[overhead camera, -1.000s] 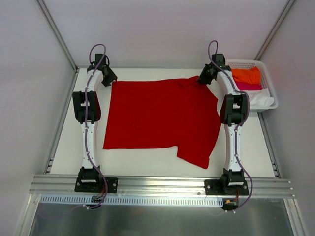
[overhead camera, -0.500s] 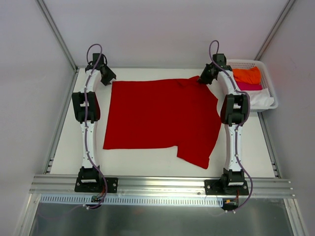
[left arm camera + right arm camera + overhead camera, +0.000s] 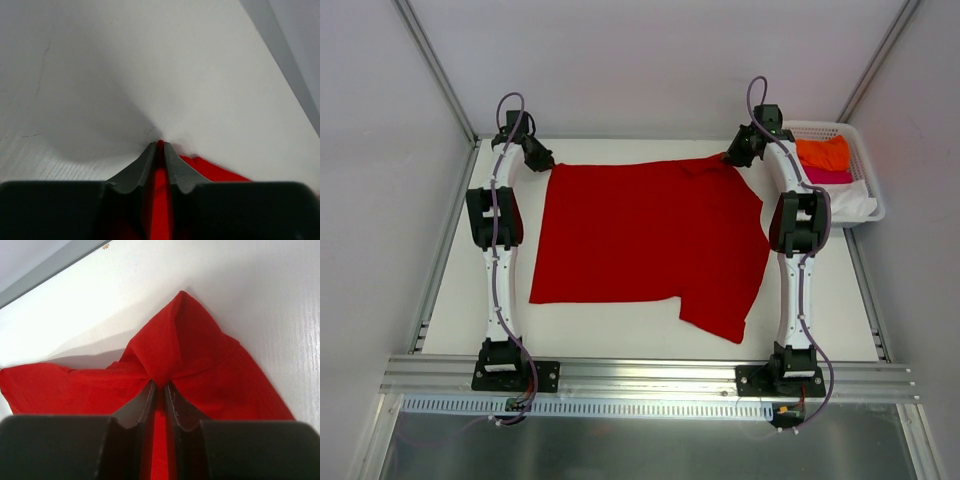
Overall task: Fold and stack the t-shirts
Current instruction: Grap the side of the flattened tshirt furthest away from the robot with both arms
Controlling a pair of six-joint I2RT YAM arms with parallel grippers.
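The deep red t-shirt [image 3: 645, 240] lies spread flat on the white table, one sleeve hanging toward the near right. My left gripper [image 3: 542, 160] is shut on its far left corner; in the left wrist view [image 3: 161, 146] red cloth [image 3: 159, 195] is pinched between the dark fingers. My right gripper [image 3: 732, 158] is shut on the far right corner; in the right wrist view [image 3: 160, 386] the cloth [image 3: 185, 345] bunches up ahead of the jaws. The orange [image 3: 822, 152], magenta pink [image 3: 825, 176] and white [image 3: 850, 200] t-shirts lie in the basket.
The white lattice basket [image 3: 868, 175] stands at the far right of the table, just right of my right arm. Grey frame rails run along the table's left, right and far edges. A metal rail [image 3: 640, 375] carries both arm bases at the near edge.
My left gripper has closed, with the shirt's far corners held, and the far hem has drawn a little straighter. The shirt otherwise lies the same.
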